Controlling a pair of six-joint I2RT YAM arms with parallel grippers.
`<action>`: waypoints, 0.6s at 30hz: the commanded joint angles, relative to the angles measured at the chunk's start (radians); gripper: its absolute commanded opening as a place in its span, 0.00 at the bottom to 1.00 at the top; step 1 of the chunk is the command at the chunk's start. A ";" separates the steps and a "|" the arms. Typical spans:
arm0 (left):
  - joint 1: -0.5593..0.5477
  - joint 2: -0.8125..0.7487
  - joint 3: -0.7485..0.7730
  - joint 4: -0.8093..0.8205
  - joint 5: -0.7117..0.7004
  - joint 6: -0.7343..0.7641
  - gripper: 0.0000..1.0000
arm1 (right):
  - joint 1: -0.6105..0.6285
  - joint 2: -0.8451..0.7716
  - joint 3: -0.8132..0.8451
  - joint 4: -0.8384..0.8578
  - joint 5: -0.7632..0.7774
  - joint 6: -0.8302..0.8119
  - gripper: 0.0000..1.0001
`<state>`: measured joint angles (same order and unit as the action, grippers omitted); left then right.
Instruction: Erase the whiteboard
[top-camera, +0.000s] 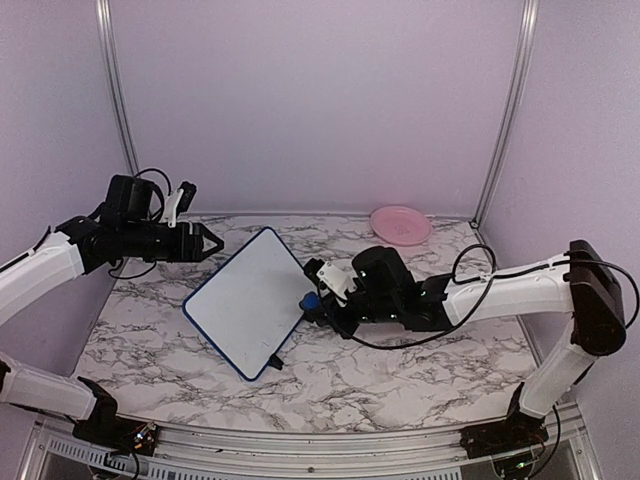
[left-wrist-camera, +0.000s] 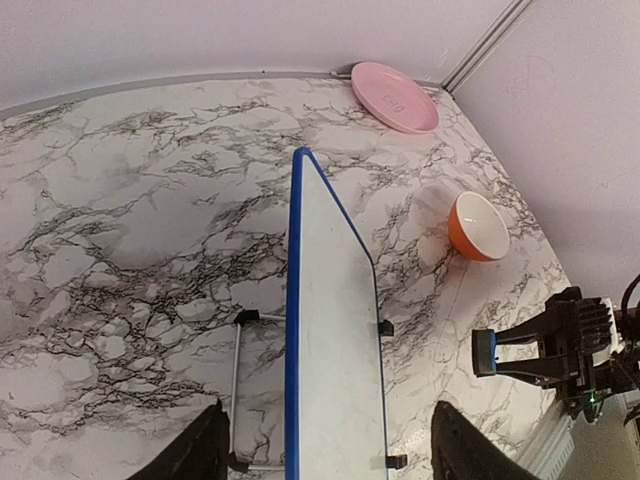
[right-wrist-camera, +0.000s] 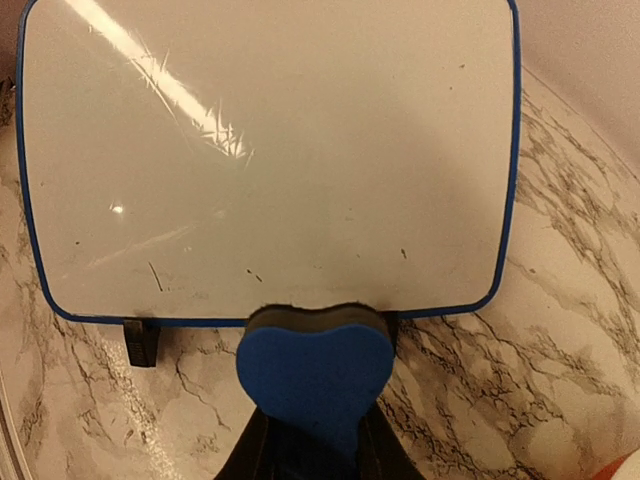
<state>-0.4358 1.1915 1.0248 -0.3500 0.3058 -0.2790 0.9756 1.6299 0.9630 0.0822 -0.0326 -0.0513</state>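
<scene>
The whiteboard (top-camera: 245, 300) leans tilted on its wire stand (left-wrist-camera: 237, 390) at the table's middle. Its face (right-wrist-camera: 270, 150) looks wiped, with only a few small dark specks and no red writing showing. My right gripper (top-camera: 312, 300) is shut on a blue eraser block (right-wrist-camera: 315, 375), whose dark felt side touches the board's lower blue frame. The eraser also shows in the left wrist view (left-wrist-camera: 485, 352). My left gripper (top-camera: 215, 243) is open and empty, hovering behind the board's upper left edge, apart from it. In the left wrist view the board (left-wrist-camera: 335, 330) lies edge-on between its fingers (left-wrist-camera: 195, 450).
A pink plate (top-camera: 400, 224) lies at the back right corner. An orange bowl (left-wrist-camera: 478, 226) sits right of the board. Lilac walls close the back and sides. The board's small black feet (right-wrist-camera: 140, 343) rest on the marble table (top-camera: 400, 370).
</scene>
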 joint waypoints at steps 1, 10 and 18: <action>-0.012 -0.020 0.042 -0.042 0.011 0.032 0.67 | -0.010 -0.076 -0.062 -0.114 0.088 0.027 0.00; -0.231 0.084 0.076 0.038 -0.013 -0.034 0.59 | -0.011 -0.176 -0.151 -0.149 0.146 0.065 0.00; -0.451 0.361 0.107 0.254 0.060 -0.152 0.57 | 0.008 -0.246 -0.197 -0.128 0.166 0.054 0.00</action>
<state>-0.8192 1.4467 1.0866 -0.2173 0.3187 -0.3614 0.9714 1.4178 0.7723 -0.0612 0.1059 -0.0074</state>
